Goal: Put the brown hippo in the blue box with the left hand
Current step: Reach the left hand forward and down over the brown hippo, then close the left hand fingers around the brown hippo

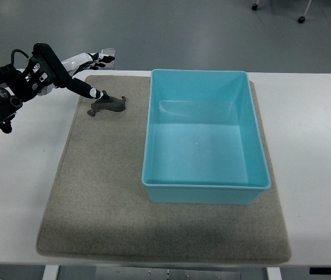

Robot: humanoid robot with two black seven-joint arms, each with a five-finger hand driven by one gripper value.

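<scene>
The brown hippo (108,105) lies on the grey mat (95,192) near its far left corner, just beside the left wall of the blue box (205,189) but apart from it, and the box is empty. The left hand (75,73) reaches in from the upper left over the bench (19,192), its fingers (86,88) stretched out long and loosely spread rather than curled; one dark fingertip sits right at the hippo's far side, touching it or very nearly so, and nothing is held. The right hand is out of view. The toy looks small and light, probably a moulded figure of rubber or hard plastic, stiff enough to keep its shape under a pinch, with a matte skin that should not slip much. It appears to lie low on the mat, so a fingertip would likely have to get under or around the flanks; the thick middle of the body seems the best place to take hold, rather than the head or legs, which could twist out of a grip. The mat's rough pile may help keep it from sliding while the fingers close. No brand, label or readable writing shows on the toy, the box or the mat.
</scene>
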